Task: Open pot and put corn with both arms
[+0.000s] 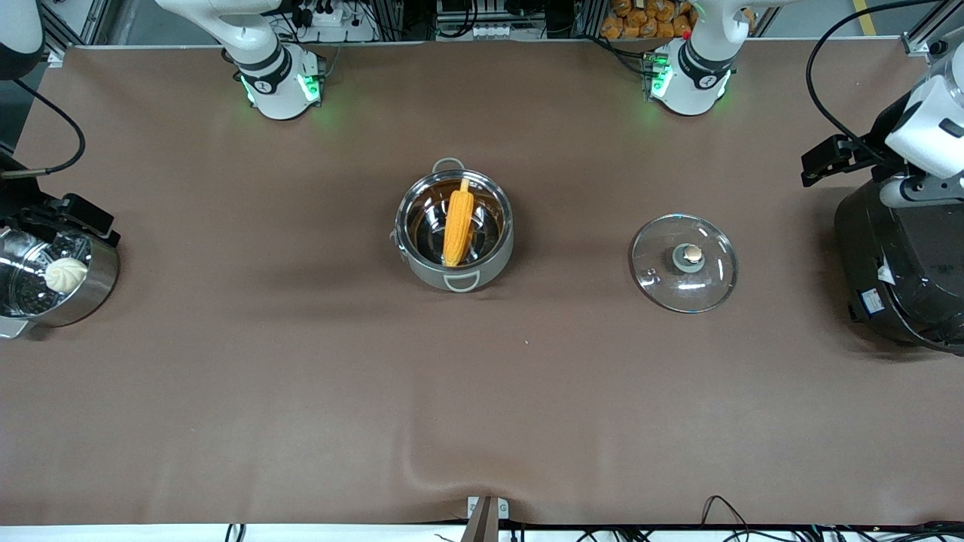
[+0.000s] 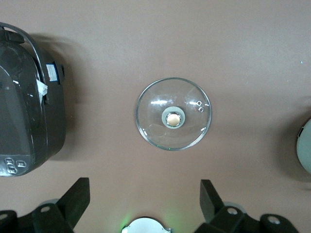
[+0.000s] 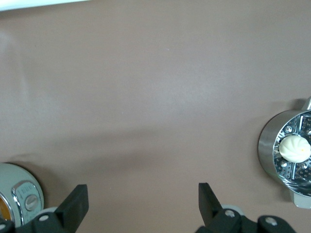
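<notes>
**Corn in the pot, lid off, both arms pulled back**

While the corn cob (image 1: pixel 458 223) lies slanted inside the open steel pot (image 1: pixel 454 280) near the middle of the desk, its pale tip leaning on the rim toward the robots' edge, the glass lid (image 1: pixel 683 263) rests flat on the brown cloth (image 1: pixel 301 376), well apart from the pot toward the left arm's end. By that layout the task looks finished.

The left gripper (image 2: pixel 145 204) hangs high over the lid, fingers spread wide and holding nothing. The right gripper (image 3: pixel 143 206) is likewise spread and empty, over bare cloth between the pot and the steamer pot (image 1: pixel 98 290) with its white bun (image 1: pixel 66 274) at the right arm's end. A black rice cooker (image 1: pixel 900 271) stands at the left arm's end.

Little can go wrong now. The cob only leans, so a knock to the pot might roll it flat or off the rim. Any descent by the left arm risks striking the lid's knob (image 1: pixel 693 254) and skidding the glass across the cloth
</notes>
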Tool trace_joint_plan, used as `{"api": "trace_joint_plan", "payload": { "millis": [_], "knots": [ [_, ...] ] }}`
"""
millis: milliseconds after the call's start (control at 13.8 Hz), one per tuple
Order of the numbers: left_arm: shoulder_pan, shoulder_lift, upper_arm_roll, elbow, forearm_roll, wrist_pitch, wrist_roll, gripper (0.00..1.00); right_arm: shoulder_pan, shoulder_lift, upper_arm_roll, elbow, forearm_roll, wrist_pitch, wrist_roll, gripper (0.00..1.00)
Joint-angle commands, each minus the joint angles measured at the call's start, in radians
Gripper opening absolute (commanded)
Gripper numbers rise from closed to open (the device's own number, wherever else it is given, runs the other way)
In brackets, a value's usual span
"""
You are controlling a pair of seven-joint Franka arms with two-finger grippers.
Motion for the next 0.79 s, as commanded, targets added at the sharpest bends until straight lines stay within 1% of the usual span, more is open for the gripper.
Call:
{"api": "trace_joint_plan", "payload": {
  "millis": [0, 289, 722],
  "knots": [
    [0.002, -0.055, 0.004, -0.064, -0.025, 0.004, 0.025, 1.0, -0.012, -0.012, -0.012, 0.003, 0.006, -0.024, -0.047, 1.0],
    [-0.001, -0.086, 0.005, -0.1, -0.025, 0.022, 0.023, 1.0, -0.01, -0.011, -0.012, 0.003, -0.013, -0.048, -0.047, 1.0],
    [0.003, -0.065, 0.004, -0.06, -0.027, 0.022, 0.026, 1.0, -0.006, -0.009, -0.012, 0.005, -0.008, -0.122, -0.039, 1.0]
  ]
}}
